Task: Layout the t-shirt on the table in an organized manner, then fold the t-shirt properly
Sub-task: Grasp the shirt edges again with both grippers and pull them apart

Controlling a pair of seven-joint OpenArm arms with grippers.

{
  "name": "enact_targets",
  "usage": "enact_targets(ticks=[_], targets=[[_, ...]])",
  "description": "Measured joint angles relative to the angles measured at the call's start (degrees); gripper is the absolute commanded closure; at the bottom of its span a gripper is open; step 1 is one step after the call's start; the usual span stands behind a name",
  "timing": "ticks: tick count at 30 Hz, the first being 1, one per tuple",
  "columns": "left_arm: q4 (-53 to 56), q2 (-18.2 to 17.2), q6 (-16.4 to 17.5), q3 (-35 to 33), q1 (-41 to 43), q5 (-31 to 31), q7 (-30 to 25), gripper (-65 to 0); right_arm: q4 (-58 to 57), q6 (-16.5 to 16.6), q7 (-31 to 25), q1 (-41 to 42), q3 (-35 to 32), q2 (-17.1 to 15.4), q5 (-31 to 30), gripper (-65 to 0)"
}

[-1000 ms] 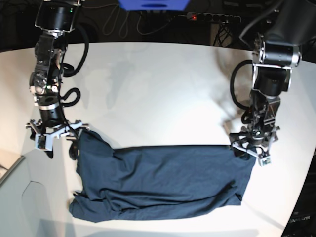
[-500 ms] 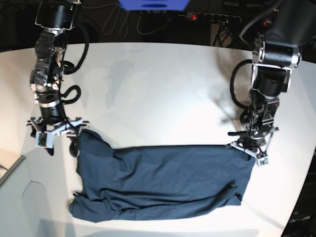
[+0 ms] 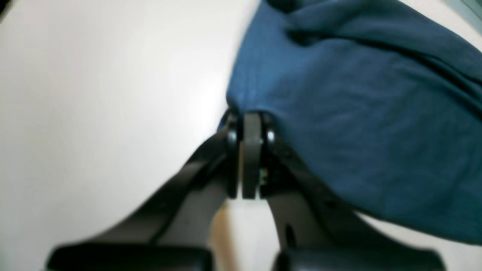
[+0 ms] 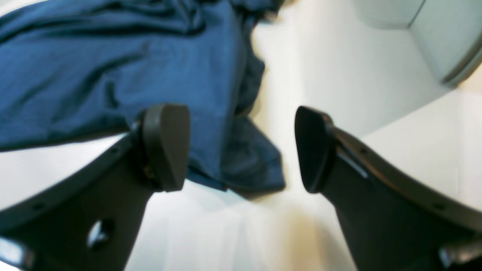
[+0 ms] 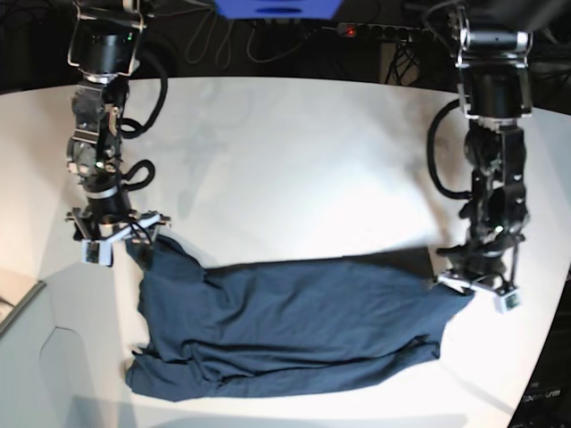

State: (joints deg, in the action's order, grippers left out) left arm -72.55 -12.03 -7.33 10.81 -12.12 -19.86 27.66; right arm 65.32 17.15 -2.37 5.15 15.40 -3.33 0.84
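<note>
From my left wrist, my left fingers are pressed together with the corner of the t-shirt pinched at their tips; I judge that hold is there so I can pull this corner outward and flatten the cloth on the white counter; the picture is blurred, so how much cloth sits between the pads I cannot tell.

From my right wrist, my right fingers stand wide, holding nothing; a loose corner of the shirt lies on the counter under the gap between them, which looks to me like lining up for a matching pinch on this side.

From the base view, the shirt lies spread across the near part of the counter, rumpled along its lower edge and at the corner beside my right fingers; my left fingers sit at the opposite upper corner, where the cloth is drawn taut toward them.

Counted: one shirt, one counter, two arms, each with one pair of fingers; the shirt is not yet laid out evenly, and folding has not begun.
</note>
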Motion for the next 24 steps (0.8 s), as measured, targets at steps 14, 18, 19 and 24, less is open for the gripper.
enact_targets(ticks=[14,18,19,24], targets=[[-7.69,-0.02,0.50,4.85,9.46,-0.04,2.23,0.0,-6.71,0.00,-0.63,0.68,-9.35,-2.97,0.02,-43.6],[-7.69,0.00,0.50,4.85,10.01,-0.13,2.16,0.0,-8.02,0.00,-0.63,2.23,-9.20,-3.32,-0.04,-31.6],[-7.72,-0.02,0.48,4.85,10.01,-0.11,2.16,0.0,-8.94,0.00,-0.63,2.69,-9.25,-3.39,0.13,-26.4],[-7.72,-0.20,0.48,4.85,10.01,-0.09,2.16,0.0,-11.74,0.00,-0.42,1.99,-9.31,-4.76,0.20,0.0]])
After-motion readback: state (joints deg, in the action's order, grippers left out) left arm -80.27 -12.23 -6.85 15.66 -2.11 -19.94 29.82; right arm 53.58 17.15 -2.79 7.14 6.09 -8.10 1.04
